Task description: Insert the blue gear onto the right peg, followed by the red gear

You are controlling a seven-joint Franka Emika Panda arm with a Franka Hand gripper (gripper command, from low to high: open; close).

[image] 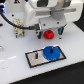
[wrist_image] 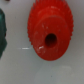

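Observation:
The blue gear [image: 50,53] lies flat on the exterior view's right part of a pale grey baseplate [image: 33,61] with a black border. A thin peg [image: 36,56] stands bare on the plate's other side. The red gear [image: 49,35] rests on the white table behind the plate. It fills the wrist view [wrist_image: 50,27], with its dark centre hole facing the camera. My gripper [image: 50,31] hangs over the red gear, open, with one dark finger on each side of it. The fingers do not touch the gear.
A pale bracket-like fixture [image: 19,27] with a black cable stands at the exterior view's left. A dark green shape [wrist_image: 2,30] shows at the edge of the wrist view. The white table [image: 15,70] runs out in front of the plate.

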